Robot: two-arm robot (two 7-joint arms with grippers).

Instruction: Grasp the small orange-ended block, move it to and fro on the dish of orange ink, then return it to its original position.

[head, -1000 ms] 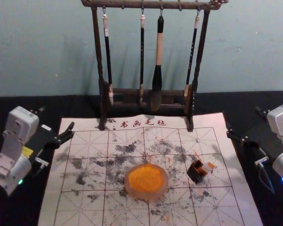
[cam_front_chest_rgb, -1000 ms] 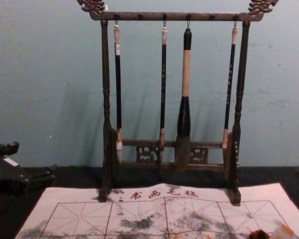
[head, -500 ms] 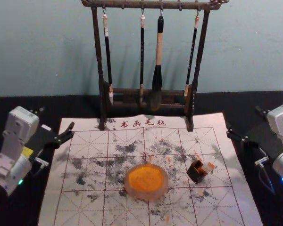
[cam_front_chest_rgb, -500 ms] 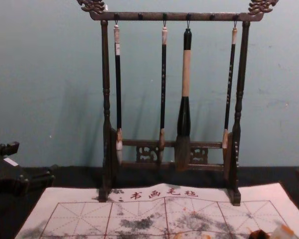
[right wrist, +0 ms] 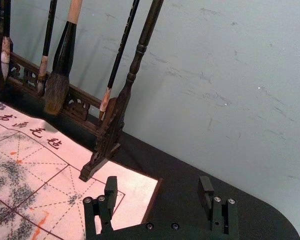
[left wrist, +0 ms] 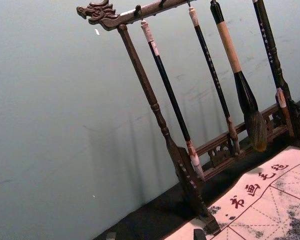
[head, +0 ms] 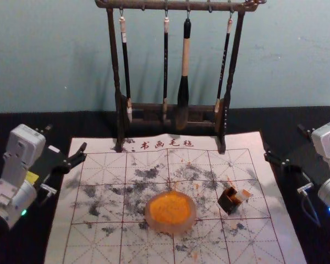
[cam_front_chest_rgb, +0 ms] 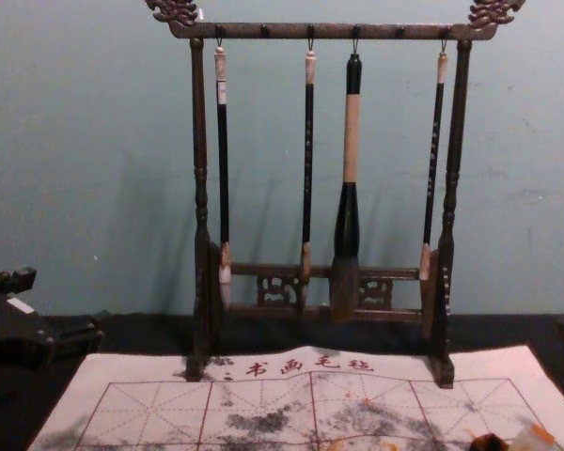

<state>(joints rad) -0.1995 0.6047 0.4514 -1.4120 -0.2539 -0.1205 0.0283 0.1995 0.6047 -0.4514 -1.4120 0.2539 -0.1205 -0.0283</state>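
Left gripper [head: 66, 137], right gripper [head: 282, 141] unmoved beside "书画毛毡" mat [head: 247, 142].

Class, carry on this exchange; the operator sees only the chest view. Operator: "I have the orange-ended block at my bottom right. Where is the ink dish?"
Observer: In the head view, the dish of orange ink rests on the mat, left of the orange-ended block.
Operator: Is the right gripper holding anything?
Observer: No. In the right wrist view, the right gripper is open, with nothing between its fingers.
Operator: Is it over the dish?
Observer: No. The head view has it by the mat's right edge.
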